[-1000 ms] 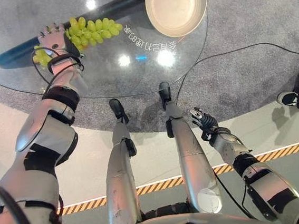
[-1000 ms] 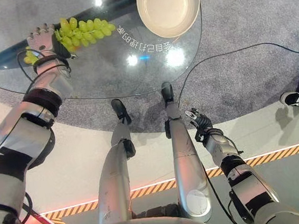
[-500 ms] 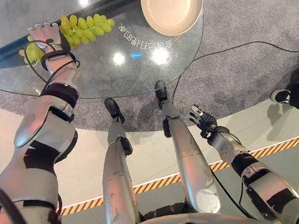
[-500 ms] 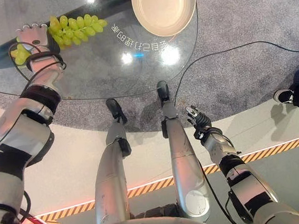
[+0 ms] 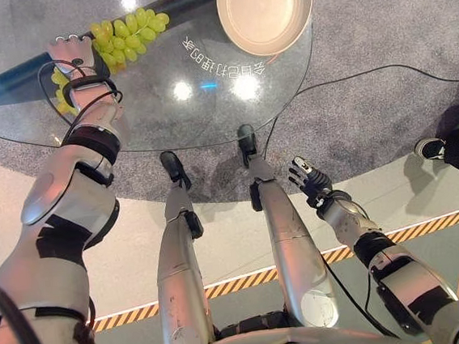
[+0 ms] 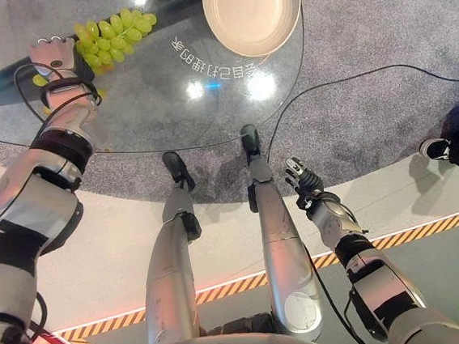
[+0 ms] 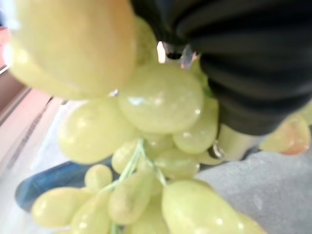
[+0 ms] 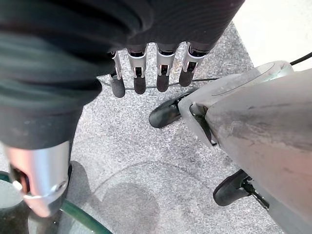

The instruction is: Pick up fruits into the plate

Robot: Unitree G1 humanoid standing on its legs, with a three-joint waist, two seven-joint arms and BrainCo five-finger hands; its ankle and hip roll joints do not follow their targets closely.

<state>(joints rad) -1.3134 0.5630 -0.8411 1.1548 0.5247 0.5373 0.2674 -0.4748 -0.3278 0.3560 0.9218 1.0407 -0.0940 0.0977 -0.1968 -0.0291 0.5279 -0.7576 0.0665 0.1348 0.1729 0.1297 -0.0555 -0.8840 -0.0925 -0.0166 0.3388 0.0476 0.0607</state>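
One bunch of green grapes (image 5: 125, 37) sits in the grasp of the left hand (image 5: 74, 55), resting on the far left part of the round glass surface (image 5: 158, 106); the bunch stretches from the hand toward the plate, and a few grapes hang on the near side of the hand as well. From the left wrist camera the grapes press right up against the dark ribbed cover, with their thin green stem running down among the lower fruit, and the fingers are curled round the bunch. The cream plate (image 5: 265, 9) stands at the far right edge of the glass surface, well apart from the grapes, and nothing lies in it. A long dark bar (image 5: 17, 74) runs beneath the glass, from its left edge up toward the plate. The right hand (image 5: 312, 182) hangs at the robot's right side, a little above the level of the surface and over the grey carpet (image 5: 379, 35), its fingers (image 8: 139, 83) straight and relaxed and holding nothing. A person's dark shoe (image 5: 429, 148) rests at the edge of the carpet on the far right. A yellow and black striped line (image 5: 430, 227) crosses the floor nearer the robot.
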